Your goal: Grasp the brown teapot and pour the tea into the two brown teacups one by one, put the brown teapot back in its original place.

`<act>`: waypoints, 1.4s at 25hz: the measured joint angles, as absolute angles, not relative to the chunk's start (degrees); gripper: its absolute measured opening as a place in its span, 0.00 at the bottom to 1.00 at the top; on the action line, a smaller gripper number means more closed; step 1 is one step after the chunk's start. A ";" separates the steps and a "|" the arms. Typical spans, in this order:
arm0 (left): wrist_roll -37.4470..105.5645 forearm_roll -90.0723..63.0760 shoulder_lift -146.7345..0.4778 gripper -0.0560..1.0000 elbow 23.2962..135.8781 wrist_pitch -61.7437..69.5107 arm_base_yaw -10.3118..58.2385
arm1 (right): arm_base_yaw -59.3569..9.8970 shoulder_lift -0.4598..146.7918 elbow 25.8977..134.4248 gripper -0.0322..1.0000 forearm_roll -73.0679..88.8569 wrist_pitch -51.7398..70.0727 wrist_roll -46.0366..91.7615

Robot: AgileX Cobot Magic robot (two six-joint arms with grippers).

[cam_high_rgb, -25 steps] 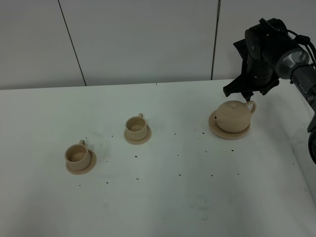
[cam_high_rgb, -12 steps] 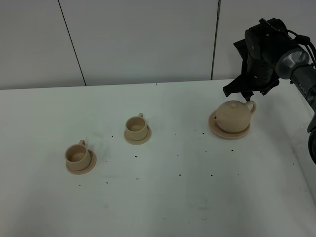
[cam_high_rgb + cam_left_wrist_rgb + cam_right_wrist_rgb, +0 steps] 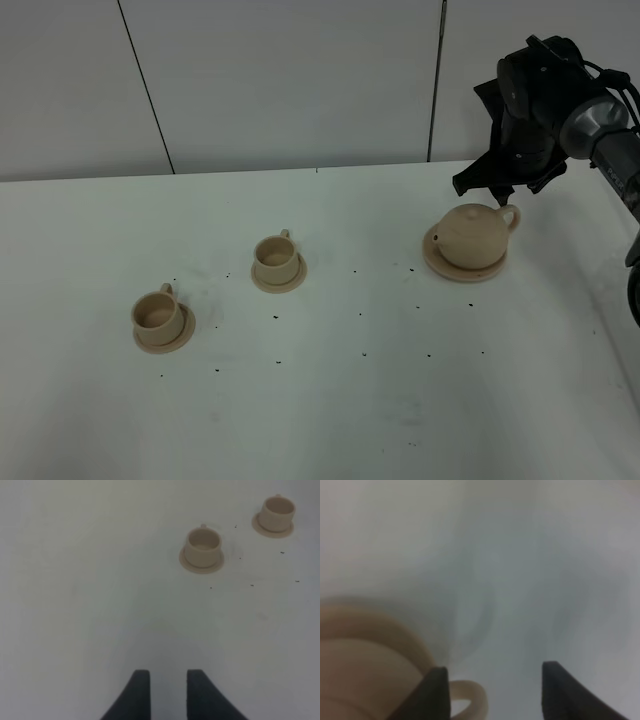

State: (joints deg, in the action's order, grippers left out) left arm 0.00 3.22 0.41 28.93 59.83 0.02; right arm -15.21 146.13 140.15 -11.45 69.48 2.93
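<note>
The brown teapot (image 3: pixel 470 234) sits lid on upon its wide saucer (image 3: pixel 440 264) at the right rear of the white table. My right gripper (image 3: pixel 503 203) hangs open just above the teapot's loop handle (image 3: pixel 512 218). In the right wrist view the right gripper (image 3: pixel 492 682) is spread wide, and the handle (image 3: pixel 470 700) lies between the fingers beside the blurred teapot body (image 3: pixel 360 670). The two brown teacups (image 3: pixel 271 255) (image 3: pixel 156 313) stand on their saucers at centre left. They also show in the left wrist view (image 3: pixel 203 541) (image 3: pixel 277 510). My left gripper (image 3: pixel 167 690) is slightly open and empty, over bare table.
Small dark specks are scattered over the white table (image 3: pixel 360 400). A white panelled wall (image 3: pixel 280 80) runs behind it. The right arm (image 3: pixel 600 130) reaches in from the right edge.
</note>
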 joint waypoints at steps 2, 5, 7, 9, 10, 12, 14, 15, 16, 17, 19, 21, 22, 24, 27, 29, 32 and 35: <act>0.00 3.22 0.41 0.29 28.93 59.83 0.02 | -15.05 145.62 139.39 0.43 -11.39 69.48 2.93; 0.00 3.22 0.41 0.29 28.93 59.83 0.02 | -14.79 145.09 138.17 0.43 -11.01 69.30 2.88; 0.00 3.22 0.41 0.29 28.93 59.83 0.02 | -14.69 144.76 136.84 0.43 -11.01 69.15 2.88; 0.00 3.22 0.41 0.29 28.93 59.83 0.02 | -14.62 144.77 135.63 0.43 -10.95 69.28 2.59; 0.00 3.22 0.41 0.29 28.93 59.83 0.02 | -14.62 144.77 135.38 0.43 -11.17 69.19 2.47; 0.00 3.22 0.41 0.29 28.93 59.83 0.02 | -14.62 144.57 135.05 0.43 -11.11 69.19 2.12; 0.00 3.22 0.41 0.29 28.93 59.83 0.02 | -14.62 144.04 134.94 0.42 -10.99 69.25 2.00; 0.00 3.22 0.41 0.29 28.93 59.83 0.02 | -14.62 143.83 134.92 0.42 -10.69 69.41 1.95; 0.00 3.22 0.41 0.29 28.93 59.83 0.02 | -14.62 143.40 134.92 0.42 -10.57 69.54 1.87; 0.00 3.22 0.41 0.29 28.93 59.83 0.02 | -14.67 142.91 134.92 0.42 -10.42 69.58 1.87; 0.00 3.22 0.41 0.29 28.93 59.83 0.02 | -14.67 142.17 134.92 0.41 -10.29 69.59 1.87; 0.00 3.22 0.41 0.29 28.93 59.83 0.02 | -14.67 141.71 134.92 0.41 -10.30 69.59 1.87; 0.00 3.22 0.41 0.29 28.93 59.83 0.02 | -14.67 141.72 134.92 0.41 -10.37 69.59 1.87; 0.00 3.22 0.41 0.29 28.93 59.83 0.02 | -14.67 141.72 134.87 0.41 -10.77 69.75 1.87; 0.00 3.22 0.41 0.29 28.93 59.83 0.02 | -14.67 141.72 134.87 0.41 -12.87 69.92 1.87; 0.00 3.22 0.41 0.29 28.93 59.83 0.02 | -14.22 141.72 134.87 0.41 -13.28 69.92 1.87; 0.00 3.22 0.41 0.29 28.93 59.83 0.02 | -13.23 141.72 134.87 0.41 -12.63 69.92 1.92; 0.00 3.22 0.41 0.29 28.93 59.83 0.02 | -12.44 141.72 134.87 0.41 -12.58 69.92 1.96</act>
